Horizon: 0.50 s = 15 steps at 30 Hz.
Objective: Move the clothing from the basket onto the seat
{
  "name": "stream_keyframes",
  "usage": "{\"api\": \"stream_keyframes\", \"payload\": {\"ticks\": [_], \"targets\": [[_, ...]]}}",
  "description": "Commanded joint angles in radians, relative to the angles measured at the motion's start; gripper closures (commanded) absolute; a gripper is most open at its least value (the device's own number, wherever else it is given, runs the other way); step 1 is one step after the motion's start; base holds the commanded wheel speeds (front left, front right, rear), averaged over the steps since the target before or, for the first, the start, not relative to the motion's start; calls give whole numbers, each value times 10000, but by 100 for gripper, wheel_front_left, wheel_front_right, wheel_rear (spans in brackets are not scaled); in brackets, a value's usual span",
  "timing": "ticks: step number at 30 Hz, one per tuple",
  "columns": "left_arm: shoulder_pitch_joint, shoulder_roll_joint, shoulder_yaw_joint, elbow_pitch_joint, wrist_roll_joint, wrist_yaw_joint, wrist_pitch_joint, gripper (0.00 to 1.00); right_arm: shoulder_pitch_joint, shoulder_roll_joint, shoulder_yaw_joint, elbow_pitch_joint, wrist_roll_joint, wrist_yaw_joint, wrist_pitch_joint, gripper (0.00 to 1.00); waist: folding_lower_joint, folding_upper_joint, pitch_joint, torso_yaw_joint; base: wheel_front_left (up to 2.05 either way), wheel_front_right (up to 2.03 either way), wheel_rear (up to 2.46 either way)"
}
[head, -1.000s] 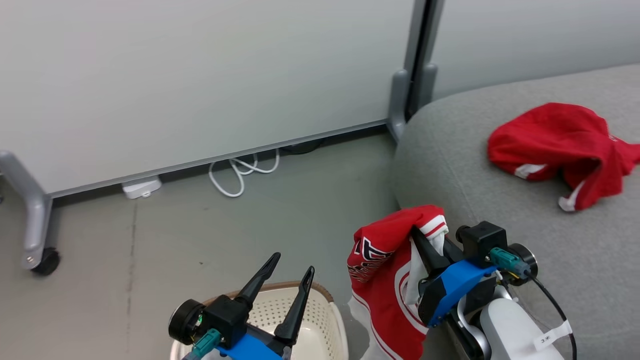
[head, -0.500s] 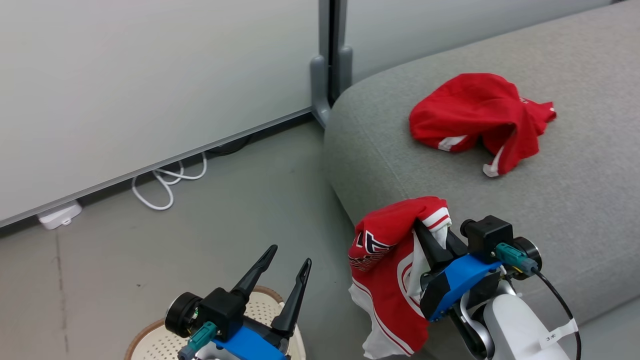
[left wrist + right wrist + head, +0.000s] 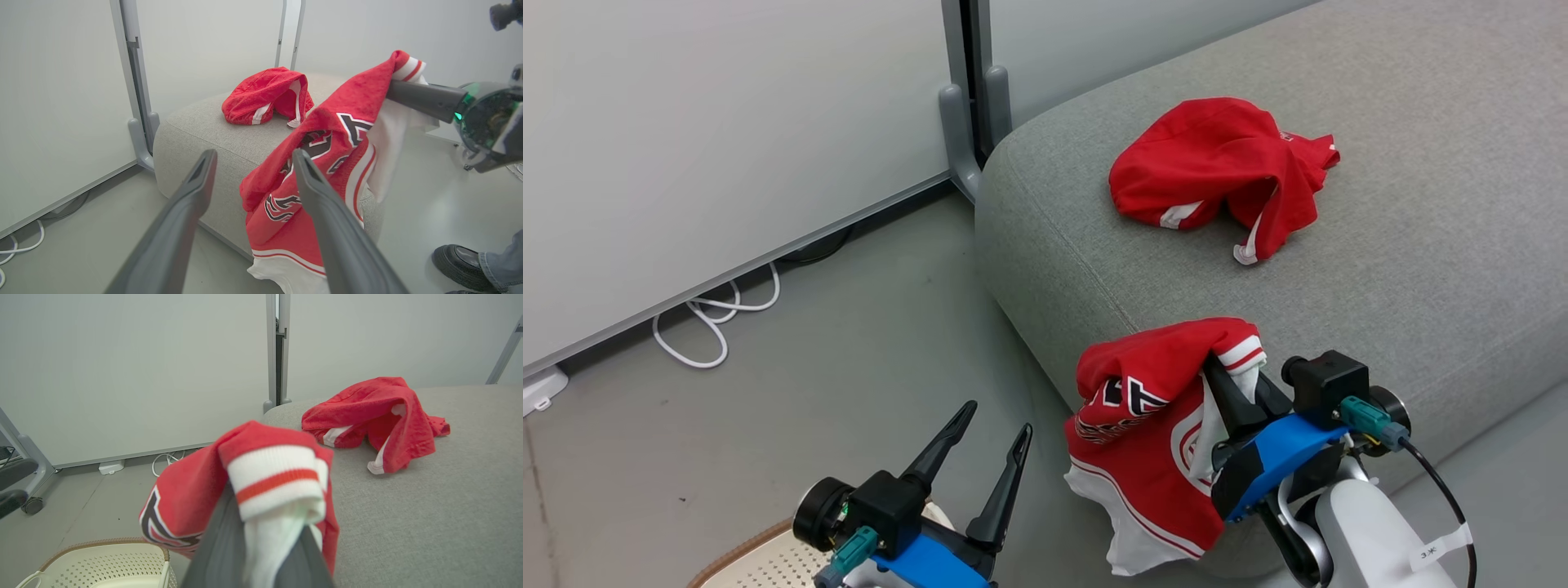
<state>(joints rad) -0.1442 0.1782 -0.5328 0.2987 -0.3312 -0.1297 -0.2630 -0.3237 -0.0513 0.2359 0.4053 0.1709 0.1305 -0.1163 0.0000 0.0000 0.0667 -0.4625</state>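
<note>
My right gripper [image 3: 1217, 371] is shut on a red jersey [image 3: 1147, 425] with white trim and dark lettering, which hangs in the air in front of the grey seat [image 3: 1405, 269]. From the left wrist the same jersey [image 3: 322, 163] hangs from the right gripper's fingers [image 3: 425, 100]. Its striped hem [image 3: 278, 479] drapes over my right gripper's fingers [image 3: 220, 547]. A second red jersey [image 3: 1217, 167] lies crumpled on the seat top. My left gripper [image 3: 992, 425] is open and holds nothing, above the basket [image 3: 760, 559], whose rim [image 3: 98, 543] shows low down.
A pale partition wall [image 3: 703, 139] on grey feet [image 3: 960, 131] stands behind the seat. A white cable [image 3: 715, 314] loops on the grey floor by its base. A person's dark shoe [image 3: 461, 261] stands on the floor at the right.
The camera has swung right, so the seat and lying jersey slide left in view and the basket sinks out at the bottom. Both grippers keep their states, the right still holding the jersey.
</note>
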Motion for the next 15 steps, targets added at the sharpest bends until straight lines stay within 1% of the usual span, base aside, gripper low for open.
{"api": "stream_keyframes", "payload": {"ticks": [1,7,15], "targets": [[-103,32,0,15,56,-12,-25,0,49,11,13,-11,93,5,-76,100,0,0,4,-22,0,0,0],[-102,41,-89,52,23,-12,-25,0,4,13,20,66,192,5,-127,100,0,0,-12,-83,0,0,0],[-100,30,-146,82,-40,-12,-25,0,51,14,-61,123,233,5,-206,100,0,0,-19,17,0,0,0]]}}
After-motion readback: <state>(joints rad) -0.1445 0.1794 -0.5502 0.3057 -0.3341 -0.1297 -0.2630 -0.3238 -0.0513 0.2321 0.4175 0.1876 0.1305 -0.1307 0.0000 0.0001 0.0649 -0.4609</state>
